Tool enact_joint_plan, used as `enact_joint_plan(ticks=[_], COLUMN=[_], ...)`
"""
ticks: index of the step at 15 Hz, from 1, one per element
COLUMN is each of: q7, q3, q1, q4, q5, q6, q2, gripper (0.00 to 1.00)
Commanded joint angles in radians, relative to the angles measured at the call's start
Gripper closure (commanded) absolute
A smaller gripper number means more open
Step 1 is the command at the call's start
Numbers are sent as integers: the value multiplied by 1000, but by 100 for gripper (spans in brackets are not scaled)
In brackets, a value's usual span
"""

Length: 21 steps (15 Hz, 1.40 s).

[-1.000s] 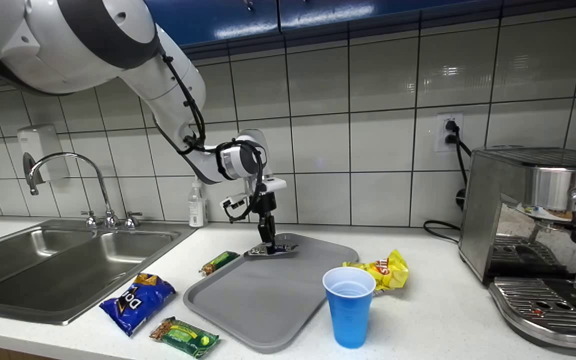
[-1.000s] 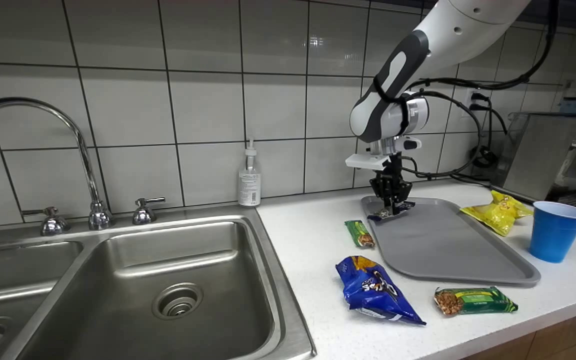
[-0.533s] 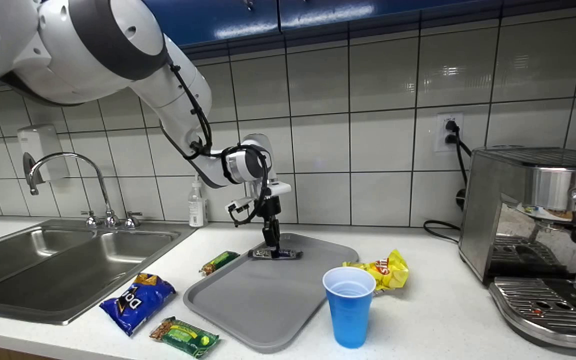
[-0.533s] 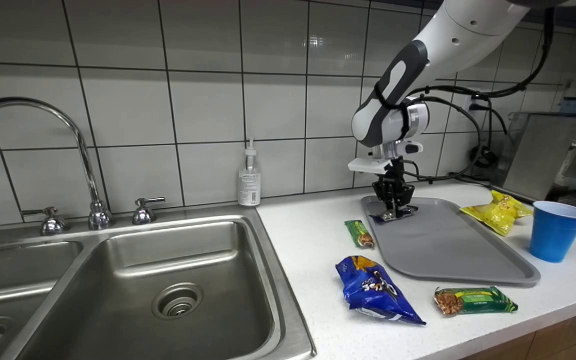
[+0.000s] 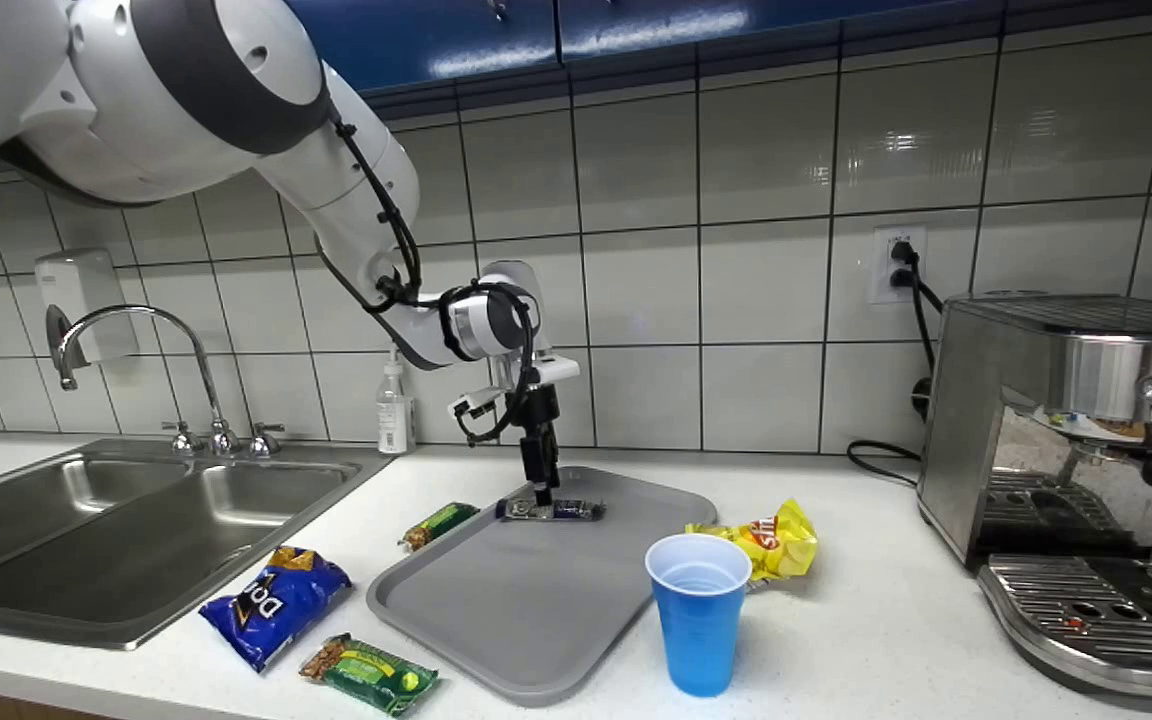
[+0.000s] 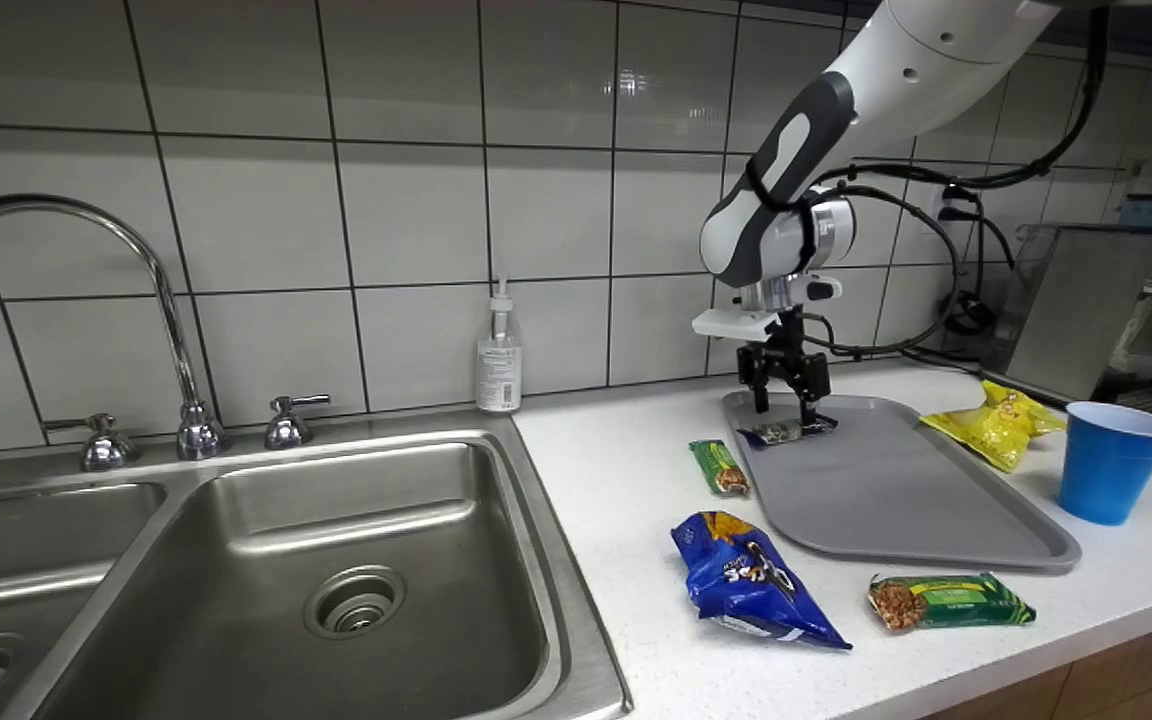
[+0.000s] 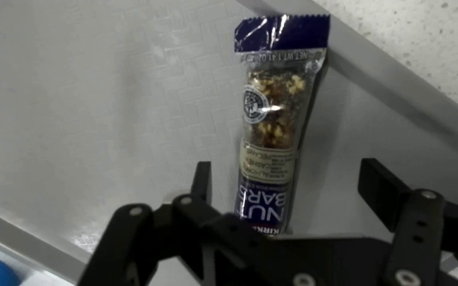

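Nut bar [image 7: 270, 119]: flat on gray tray [image 5: 536, 610], one end near rim [image 7: 392, 75]; tray bears weight, grip apparently unneeded. Jaws: spread wide, empty, straddling bar, presumably for side clearance. Tray: flat on bench [image 5: 886, 620].

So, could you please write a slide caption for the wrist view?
Nut bar on a gray tray, between the jaws of the open gripper.
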Motion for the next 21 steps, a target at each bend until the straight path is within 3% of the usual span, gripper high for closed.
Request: enact_joint_plan(ticks=[1,7,14,21], q7=[-10,-33,-86,-318], q3=[-1,6,5,62], q1=[10,41,106,90], q4=[-56,-137,-288,-434], q5=[-26,-73,-163,-142], q6=[15,79,239,352], q2=[-61,-112,-185,-278], gripper=[0,0,0,0])
